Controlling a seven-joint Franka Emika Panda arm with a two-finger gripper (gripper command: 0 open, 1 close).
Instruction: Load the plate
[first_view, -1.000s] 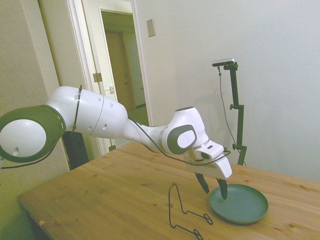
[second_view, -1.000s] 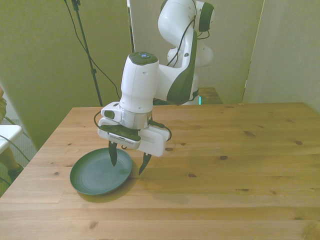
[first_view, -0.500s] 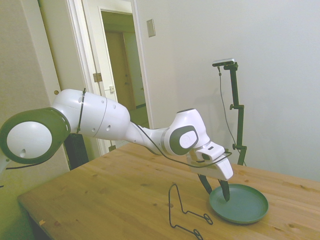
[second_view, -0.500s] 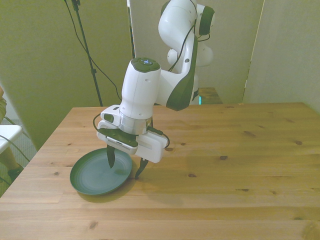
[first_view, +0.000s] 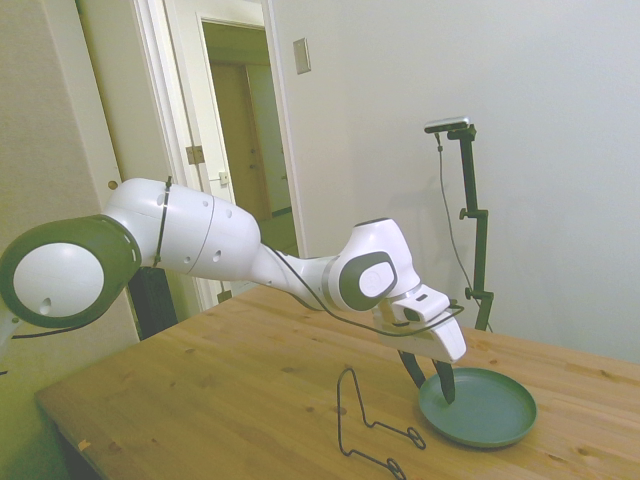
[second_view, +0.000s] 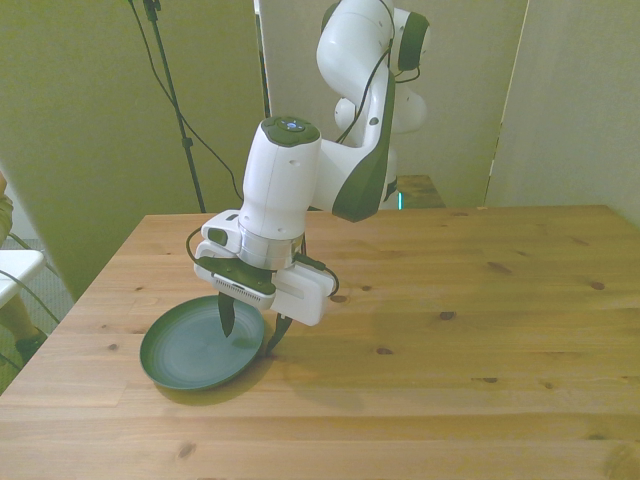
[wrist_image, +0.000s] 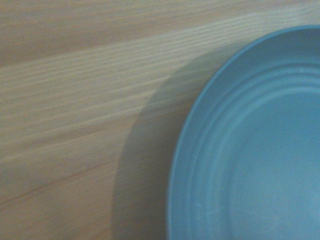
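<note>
Gripper (second_view: 249, 331) fingers are spread apart, pointing down over the plate's (second_view: 190, 360) edge. One finger is above the inside of the plate and the other is just outside its rim. That green plate lies flat on the table (second_view: 450, 340), near the front view's left side. A thin black wire stand (first_view: 365, 425) sits near the plate.

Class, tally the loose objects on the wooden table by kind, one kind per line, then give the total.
Teal-green plate: 1
Black wire stand: 1
Total: 2
</note>
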